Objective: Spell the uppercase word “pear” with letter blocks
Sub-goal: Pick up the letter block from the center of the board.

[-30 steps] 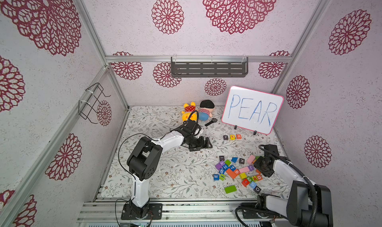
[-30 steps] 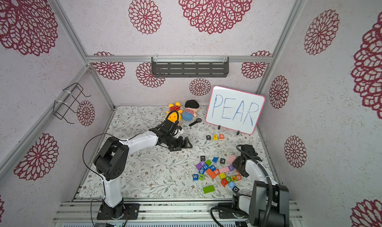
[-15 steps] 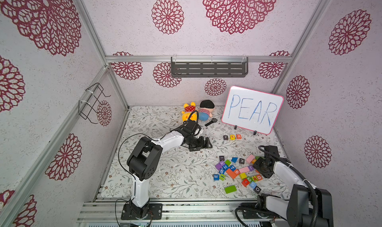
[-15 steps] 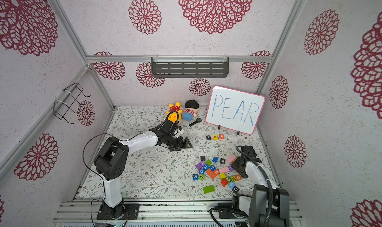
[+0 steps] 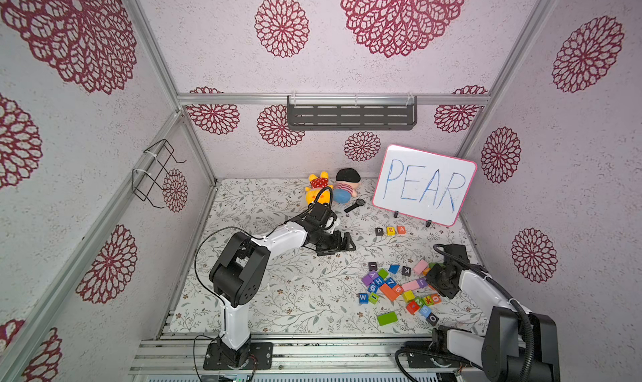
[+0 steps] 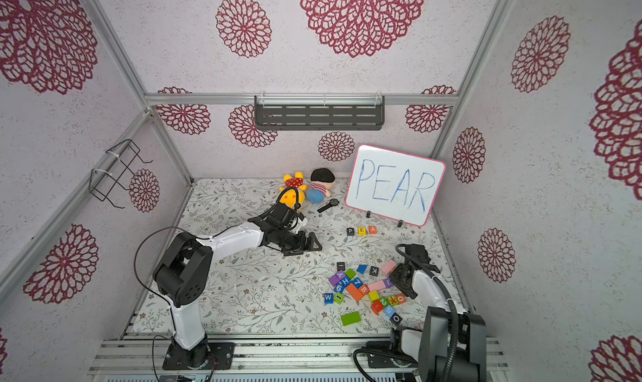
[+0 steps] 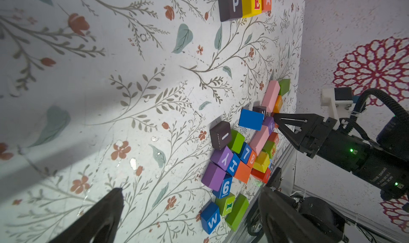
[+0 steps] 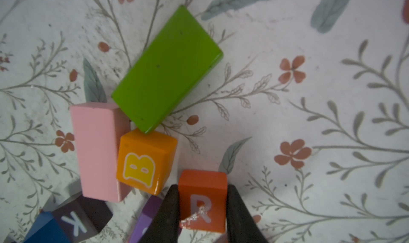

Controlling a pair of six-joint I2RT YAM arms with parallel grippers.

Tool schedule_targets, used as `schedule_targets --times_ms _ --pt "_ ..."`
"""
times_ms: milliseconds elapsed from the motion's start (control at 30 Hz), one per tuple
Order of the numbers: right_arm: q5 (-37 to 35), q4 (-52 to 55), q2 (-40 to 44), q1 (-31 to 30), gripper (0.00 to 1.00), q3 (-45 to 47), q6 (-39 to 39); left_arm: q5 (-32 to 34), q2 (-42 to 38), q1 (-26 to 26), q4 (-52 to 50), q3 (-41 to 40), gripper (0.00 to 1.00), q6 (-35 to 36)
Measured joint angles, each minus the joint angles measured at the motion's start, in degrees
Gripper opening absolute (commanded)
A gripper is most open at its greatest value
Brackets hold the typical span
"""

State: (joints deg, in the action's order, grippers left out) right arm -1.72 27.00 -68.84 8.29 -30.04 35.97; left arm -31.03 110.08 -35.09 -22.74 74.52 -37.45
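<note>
Right gripper (image 8: 202, 211): clamped on the orange-red R block (image 8: 202, 200).
Left gripper (image 7: 188, 217): spread wide, holding nothing.

both top views look down from high at the front onto the whole worktop (image 5: 278, 293); wrist views sit close above it.

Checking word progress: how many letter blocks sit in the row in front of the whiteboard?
3: black P block, yellow E block and orange A block, side by side before the whiteboard. The fourth, the orange-red R block, is at the pile, clamped in the right gripper.
</note>
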Motion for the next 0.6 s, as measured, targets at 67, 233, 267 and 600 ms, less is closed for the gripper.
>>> schedule_targets --times_ms 67,233,267,600 --pt "0.0 0.0 -0.5 0.0 0.31 -0.5 -0.1 0.1 -0.1 0.1 -0.1 0.0 0.98 0.4" --pt "-0.2 1.4 -0.4 0.0 0.31 -1.3 -0.3 0.1 -0.2 0.4 -0.6 0.9 0.98 1.0" --pt "-0.3 1.8 0.0 0.0 0.31 -1.7 -0.3 0.1 -0.2 0.4 -0.7 1.3 0.98 1.0" --pt "-1.2 6.6 6.3 -0.1 0.29 -7.8 -0.1 1.3 0.0 0.4 -3.5 6.6 0.98 0.3"
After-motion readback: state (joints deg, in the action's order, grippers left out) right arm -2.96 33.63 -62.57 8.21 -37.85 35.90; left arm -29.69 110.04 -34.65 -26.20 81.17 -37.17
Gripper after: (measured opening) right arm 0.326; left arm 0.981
